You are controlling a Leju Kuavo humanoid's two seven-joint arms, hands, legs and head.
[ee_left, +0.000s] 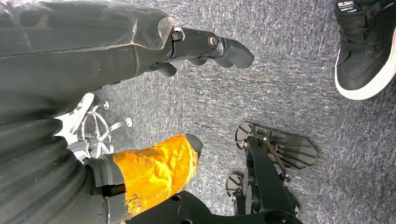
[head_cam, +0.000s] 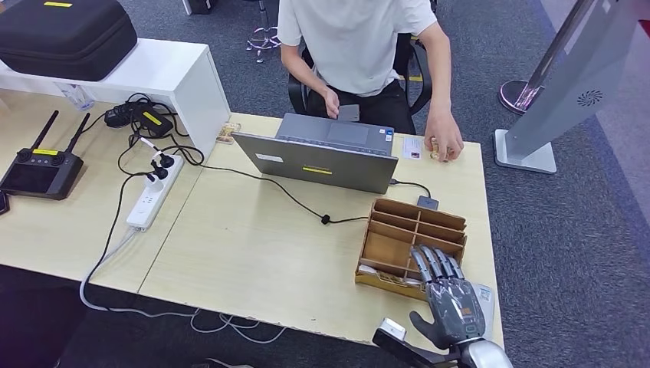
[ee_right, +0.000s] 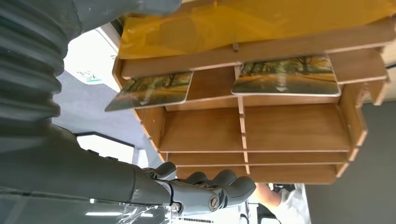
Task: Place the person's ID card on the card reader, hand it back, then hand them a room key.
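Note:
A person in a white shirt sits behind the table, one hand (head_cam: 444, 142) resting beside a white ID card (head_cam: 413, 148) on the far edge. A small dark card reader (head_cam: 427, 202) lies behind the wooden compartment tray (head_cam: 398, 247). Two picture-printed key cards (ee_right: 286, 75) (ee_right: 149, 90) lie in the tray's near slots. My right hand (head_cam: 448, 295) hovers over the tray's near right corner, its fingers (ee_right: 210, 186) stretched out and holding nothing. My left hand (ee_left: 154, 170) hangs over grey carpet, its fingers (ee_left: 210, 46) apart and empty.
A grey laptop (head_cam: 326, 153) stands open mid-table, cabled to the reader. A white power strip (head_cam: 153, 192), a black remote controller (head_cam: 38, 172) and a black case (head_cam: 65, 31) sit to the left. A grey kiosk stand (head_cam: 567, 84) rises on the right. A person's shoe (ee_left: 366, 51) is near my left hand.

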